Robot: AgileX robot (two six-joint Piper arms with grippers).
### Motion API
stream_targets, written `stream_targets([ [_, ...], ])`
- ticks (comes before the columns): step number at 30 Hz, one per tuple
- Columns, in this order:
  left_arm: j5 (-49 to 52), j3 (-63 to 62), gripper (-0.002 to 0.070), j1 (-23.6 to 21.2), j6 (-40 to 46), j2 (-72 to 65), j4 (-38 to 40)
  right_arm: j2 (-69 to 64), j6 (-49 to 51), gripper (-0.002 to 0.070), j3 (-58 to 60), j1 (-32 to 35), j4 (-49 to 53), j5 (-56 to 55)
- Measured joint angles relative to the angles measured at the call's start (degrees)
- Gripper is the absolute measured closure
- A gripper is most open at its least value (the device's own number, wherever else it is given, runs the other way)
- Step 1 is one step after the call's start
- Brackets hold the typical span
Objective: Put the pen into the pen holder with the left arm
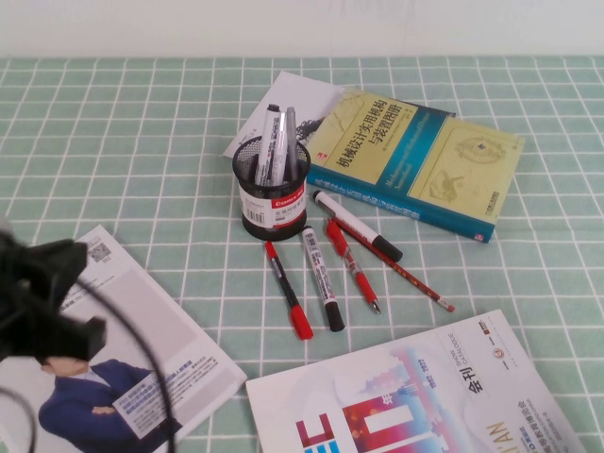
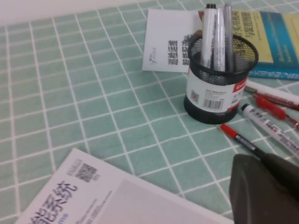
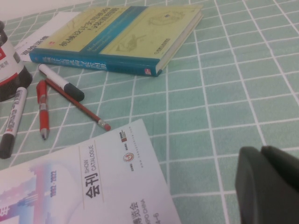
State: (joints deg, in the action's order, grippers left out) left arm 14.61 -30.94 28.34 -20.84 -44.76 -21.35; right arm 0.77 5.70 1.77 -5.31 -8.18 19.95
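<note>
High view: grey pen (image 1: pixel 289 142) is seen standing upright in the pen holder (image 1: pixel 272 189), tip down. It is judged light, stiff and slick, best gripped mid-barrel. Left gripper (image 1: pixel 38 302) is near-left, right gripper (image 3: pixel 268 184) low right; neither grip is discernible

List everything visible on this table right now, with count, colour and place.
tablecloth: one, green checked, under everything
pen holder: one, black mesh, centre
grey pen: one, grey, standing in the holder
black-topped pen: at least one, whitish, in the holder
near marker: one, white, black cap, before the holder
far marker: one, white, black cap, beside the book
red-capped pen: one, black, before the holder
red pen: one, between the markers
pencil: one, red, right of the pens
book: one, yellow-teal, right rear
white sheet: one, behind the holder
magazine: one, front left
catalogue: one, front right
left hand: black, over the magazine
right hand: black, near the catalogue
</note>
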Motion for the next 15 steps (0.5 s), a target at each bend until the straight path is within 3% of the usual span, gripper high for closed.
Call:
stream_targets([
  [6, -1.2, 7.1, 0.0675, -2.8, -4.4, 13.6, -6.0, 0.0, 0.0, 0.0696, 0.0, 0.0, 0.0, 0.0],
  [12, -4.5, 17.1, 0.0675, -11.0, -4.0, 30.1, -6.9, 0.0, 0.0, 0.0696, 0.0, 0.0, 0.0, 0.0],
  [15, -5.4, 22.6, 0.0675, -14.4, -0.7, 38.4, -3.8, 0.0, 0.0, 0.0696, 0.0, 0.0, 0.0, 0.0],
])
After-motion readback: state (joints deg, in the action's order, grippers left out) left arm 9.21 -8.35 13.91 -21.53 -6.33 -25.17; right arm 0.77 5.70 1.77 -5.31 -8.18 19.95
